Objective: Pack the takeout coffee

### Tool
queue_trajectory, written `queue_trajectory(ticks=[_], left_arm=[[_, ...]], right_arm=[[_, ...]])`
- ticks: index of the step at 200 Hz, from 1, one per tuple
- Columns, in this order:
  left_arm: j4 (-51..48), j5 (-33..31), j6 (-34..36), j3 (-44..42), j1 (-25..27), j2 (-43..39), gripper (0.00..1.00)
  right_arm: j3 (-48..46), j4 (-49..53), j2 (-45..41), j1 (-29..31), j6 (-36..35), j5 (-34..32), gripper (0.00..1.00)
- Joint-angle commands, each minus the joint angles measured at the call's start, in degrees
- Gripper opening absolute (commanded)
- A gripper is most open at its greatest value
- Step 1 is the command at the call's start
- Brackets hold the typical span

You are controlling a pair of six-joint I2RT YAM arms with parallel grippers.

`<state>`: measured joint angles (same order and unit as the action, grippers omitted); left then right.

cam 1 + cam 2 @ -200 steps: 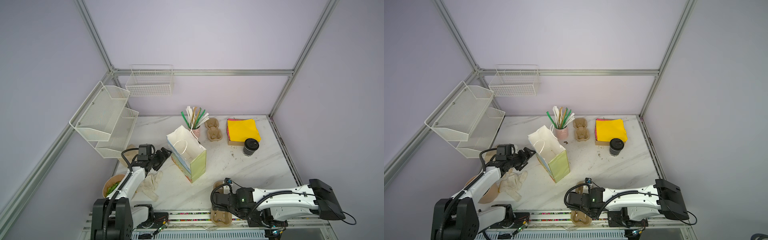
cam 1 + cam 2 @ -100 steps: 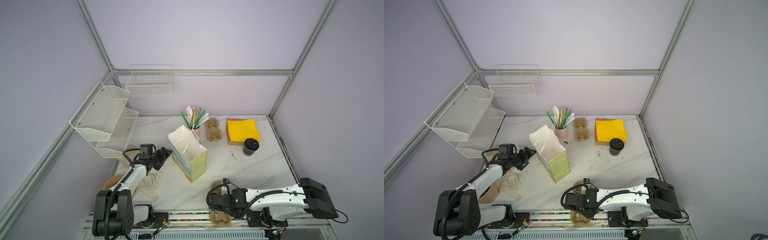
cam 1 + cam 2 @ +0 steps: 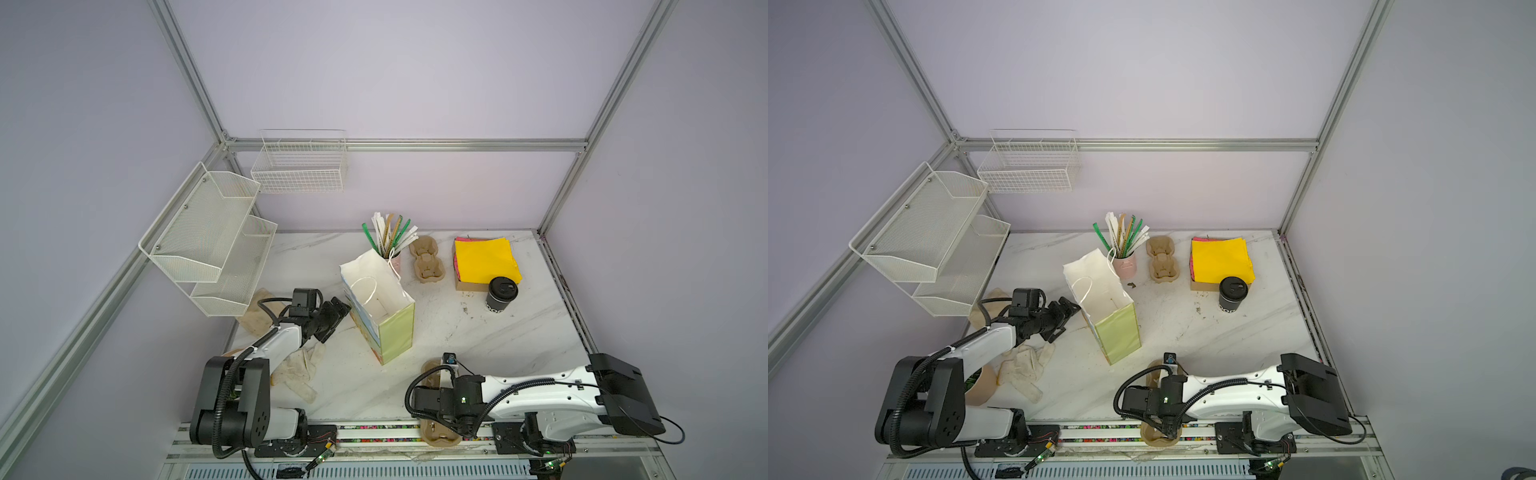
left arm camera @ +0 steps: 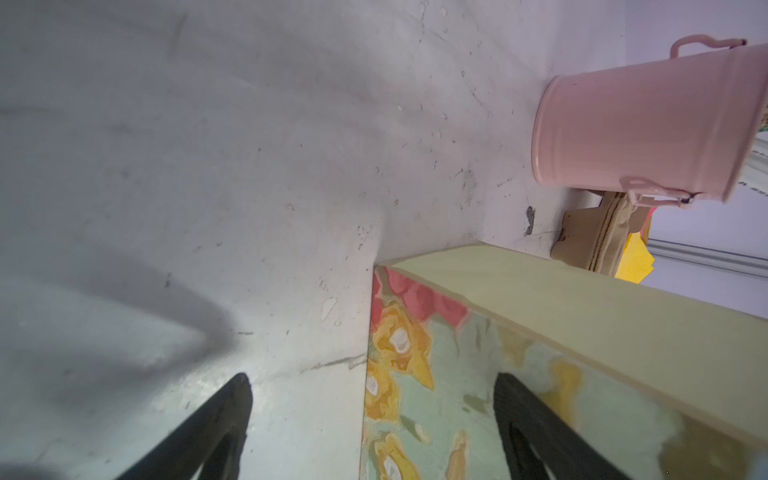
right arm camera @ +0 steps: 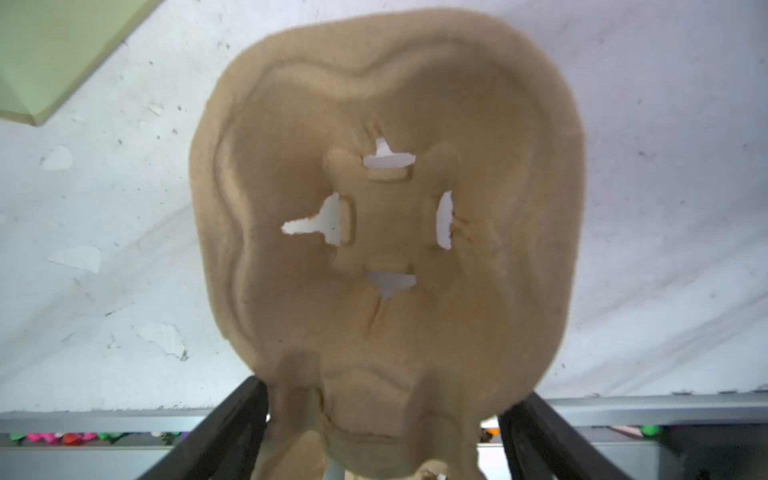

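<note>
the right claw sits low in the right wrist view with a black finger on each side of the narrow waist of a brown pulp cup carrier. whether it is already pinching the carrier or only bracketing it, i cannot tell. the left claw, left of centre in both top views, is spread wide. one finger is over the table and the other is in front of the flowered side of the open paper bag. contact with the bag is unclear.

the coffee cup stands upright with its lid on, right of centre, just below the yellow napkins and well apart from both claws.

likely troubles:
- the carrier lies at the bottom edge of the top views, partly over the front rail. a weak grip on its thin waist could let it slip off.
- its pulp looks torn around the slots, so a hard squeeze may crumple it.
- a nudge from the left claw could tip the light bag or fold its mouth shut.
</note>
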<state>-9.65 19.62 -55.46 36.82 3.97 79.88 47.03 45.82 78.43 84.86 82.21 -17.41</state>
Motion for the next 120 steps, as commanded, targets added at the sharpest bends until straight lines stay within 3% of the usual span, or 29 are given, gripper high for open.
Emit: queue_trajectory(ticks=[1,69,101,120], left_arm=[[2.7,-1.4,-1.1,3.0,1.8,2.4,0.90],[5.0,-3.6,-3.5,8.1,9.6,9.3,0.90],[5.2,-3.7,-4.2,10.3,12.7,11.9,0.90],[5.2,-4.5,-4.6,10.0,13.3,11.5,0.90]], right_arm=[[-1.9,4.1,-6.5,-0.7,3.5,-3.2,0.87],[-6.8,3.9,-22.4,-7.8,-2.8,-5.9,0.87],[-8.5,3.4,-24.1,-11.6,-6.5,-2.5,0.88],[-8.1,1.3,-20.4,-11.5,-9.5,-1.0,0.91]])
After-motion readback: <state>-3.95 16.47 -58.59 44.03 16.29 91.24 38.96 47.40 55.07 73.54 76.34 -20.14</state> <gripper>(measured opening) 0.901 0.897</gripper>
